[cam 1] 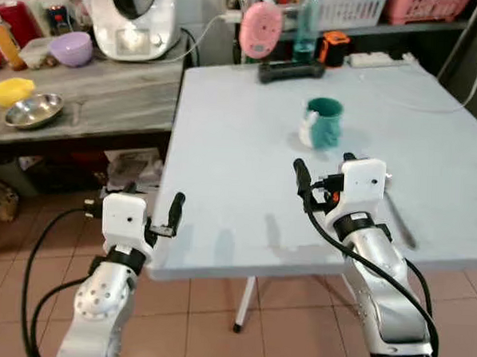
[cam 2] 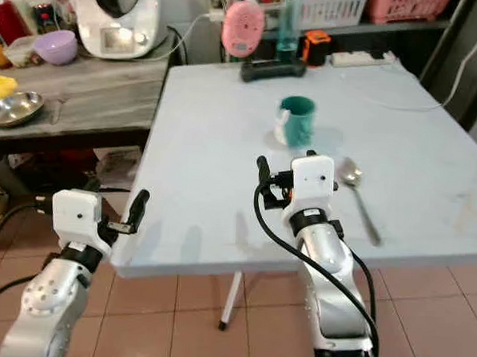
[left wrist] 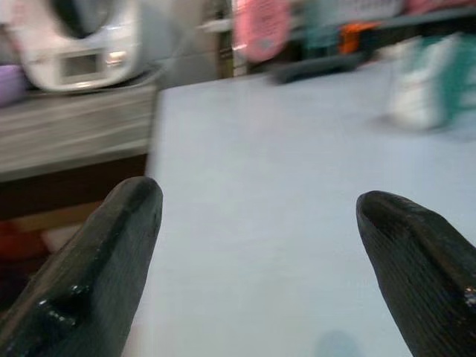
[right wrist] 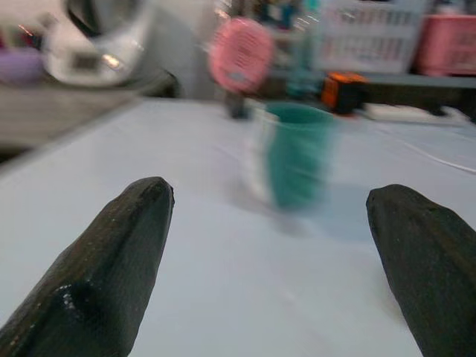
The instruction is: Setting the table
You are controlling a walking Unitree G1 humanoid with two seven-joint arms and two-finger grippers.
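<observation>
One spoon beside right claw.

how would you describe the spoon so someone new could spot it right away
Start at the pale blue table, then find the teal mug near its middle. The spoon lies flat just beyond the right gripper, on the robot's right: the table's one slim silver utensil.

a home kitchen or dining corner. a pale blue square table stands on terracotta floor tiles. beside it a grey wooden side table carries a white countertop kitchen appliance, a lilac plastic bowl and a shallow steel bowl. plastic storage baskets line a shelf behind.
</observation>
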